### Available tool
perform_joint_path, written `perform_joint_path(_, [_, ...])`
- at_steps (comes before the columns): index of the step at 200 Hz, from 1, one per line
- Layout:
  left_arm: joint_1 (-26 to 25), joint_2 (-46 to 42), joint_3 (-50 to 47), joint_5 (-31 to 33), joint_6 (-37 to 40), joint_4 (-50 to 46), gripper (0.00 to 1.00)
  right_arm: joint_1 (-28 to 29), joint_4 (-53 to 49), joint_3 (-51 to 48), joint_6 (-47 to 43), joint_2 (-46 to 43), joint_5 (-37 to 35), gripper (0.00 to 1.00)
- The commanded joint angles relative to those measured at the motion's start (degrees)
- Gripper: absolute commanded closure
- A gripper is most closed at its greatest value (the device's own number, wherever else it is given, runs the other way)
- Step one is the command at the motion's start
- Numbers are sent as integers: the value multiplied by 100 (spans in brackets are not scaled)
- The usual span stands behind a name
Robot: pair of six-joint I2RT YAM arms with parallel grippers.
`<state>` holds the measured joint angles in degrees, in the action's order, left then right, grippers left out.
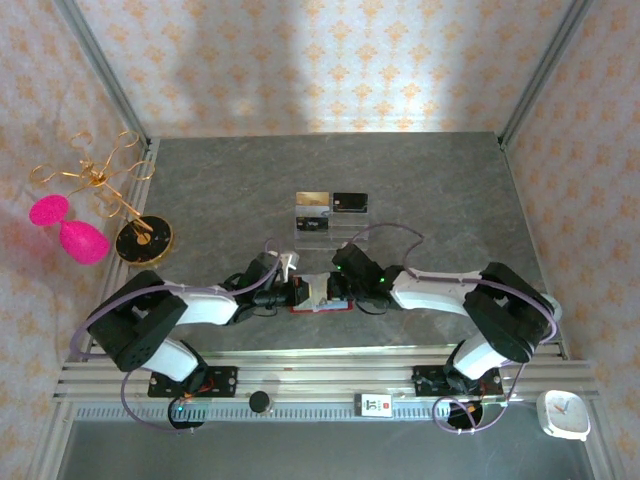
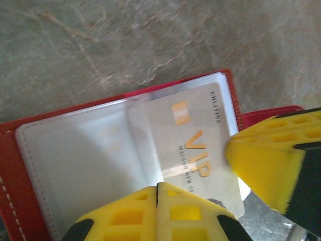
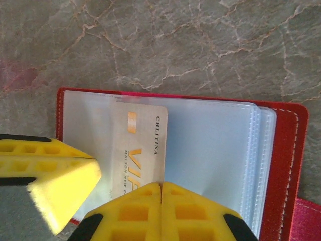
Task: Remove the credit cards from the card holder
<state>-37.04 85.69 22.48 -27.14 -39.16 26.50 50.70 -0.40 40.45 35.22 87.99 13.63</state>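
Note:
The red card holder (image 1: 320,306) lies open on the table between the two arms, its clear sleeves (image 3: 210,150) facing up. A whitish credit card (image 3: 143,135) with gold VIP lettering sticks partway out of a sleeve (image 2: 75,160); the same card (image 2: 195,145) shows in the left wrist view. My left gripper (image 2: 158,185) is shut, its tips resting at the card's edge. My right gripper (image 3: 161,185) is shut too, tips down at the card's other long edge. Each gripper's yellow fingers (image 2: 271,160) appear in the other's view. I see no darker card in the holder.
A clear acrylic stand (image 1: 330,212) with gold and black cards is behind the holder. A gold wire stand on a black base (image 1: 143,238) and pink shapes (image 1: 75,232) are at the left. A white clock (image 1: 563,415) sits at the near right.

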Motion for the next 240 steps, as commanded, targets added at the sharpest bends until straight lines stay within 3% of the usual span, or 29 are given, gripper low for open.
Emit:
perform_joint_path(1, [-32, 178, 160, -52, 99, 20, 100, -47, 161, -142, -69, 85, 112, 98])
perform_joint_path(40, [-49, 396, 179, -91, 159, -59, 100, -139, 458, -323, 4, 199, 427, 75])
perform_joint_path(69, [-54, 486, 169, -99, 195, -79, 100, -141, 678, -362, 28, 281, 639, 73])
perform_joint_path(89, [-93, 601, 186, -139, 214, -87, 100, -148, 806, -366, 87, 291, 688, 77])
perform_joint_path(118, [-84, 381, 130, -41, 257, -179, 100, -173, 393, -332, 8, -31, 75, 94])
perform_joint_path(139, [-68, 314, 107, -53, 288, -178, 100, -244, 104, -413, -148, -525, -358, 100])
perform_joint_path(170, [-50, 331, 182, -249, 299, -48, 100, -245, -175, -309, -708, -1164, -652, 100])
perform_joint_path(197, [20, -286, 231, -391, 48, 137, 100, -254, -602, 210, -1562, -1509, -871, 100])
perform_joint_path(240, [443, -1744, 143, -554, -22, -452, 71, -363, -996, 1524, -3615, -1242, -863, 100])
